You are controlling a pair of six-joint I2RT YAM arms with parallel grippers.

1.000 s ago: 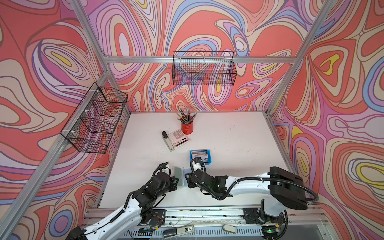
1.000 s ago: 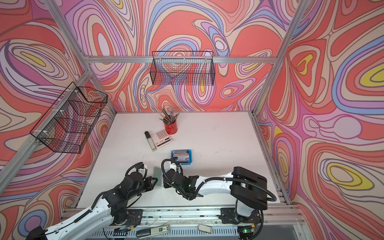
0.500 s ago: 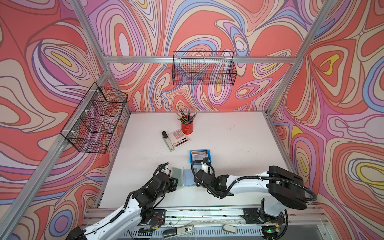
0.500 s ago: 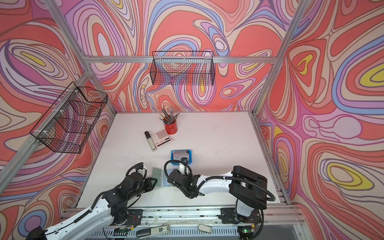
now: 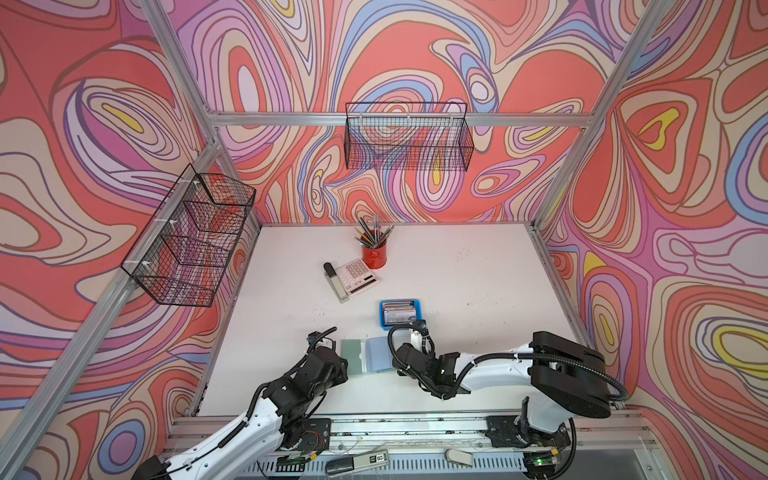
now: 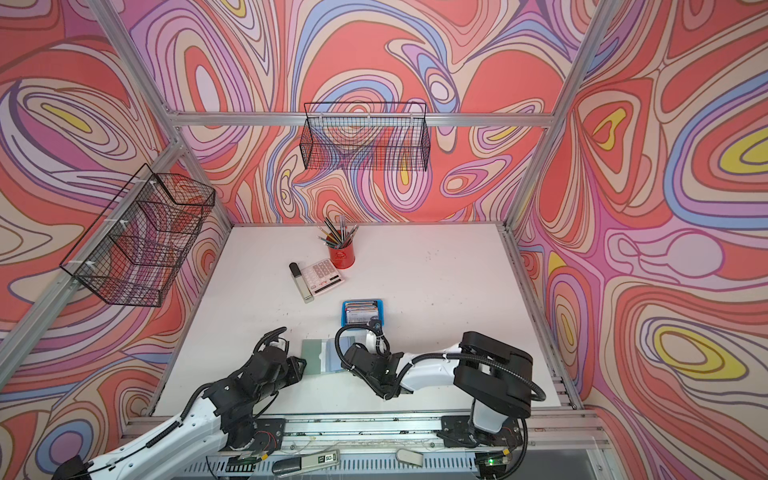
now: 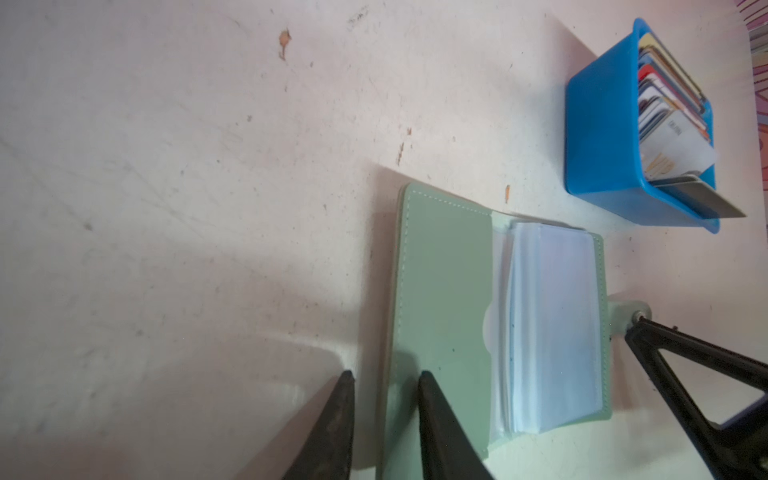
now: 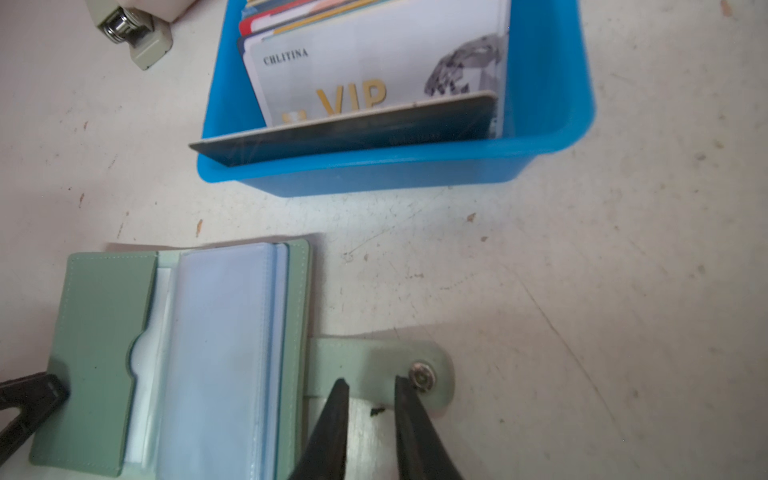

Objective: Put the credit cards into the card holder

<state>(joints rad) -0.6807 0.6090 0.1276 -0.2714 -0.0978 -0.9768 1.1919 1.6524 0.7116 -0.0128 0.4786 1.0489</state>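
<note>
1. So far no card looks filed: the white tabletop (image 5: 457,270) bears the pale sage-green, book-style card holder (image 7: 444,291), which lies open, its clear sleeves seemingly empty.
2. Just beyond the holder, the bright blue plastic tray (image 8: 374,176) holds the mixed-colour plastic credit cards (image 8: 374,62) on edge.
3. Farther beyond the holder, a pink calculator (image 5: 357,276) and a red pencil cup (image 5: 374,257) block nothing.
4. The left gripper (image 7: 385,376) has its fingers apart, straddling the holder's cover edge. The right gripper (image 8: 371,380), fingers narrowly apart, rests on the holder's snap tab (image 8: 361,353) and pinches nothing.

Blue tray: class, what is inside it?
Credit cards stand packed in the blue tray. The dark card and white VIP card show; the others' faces are covered.
</note>
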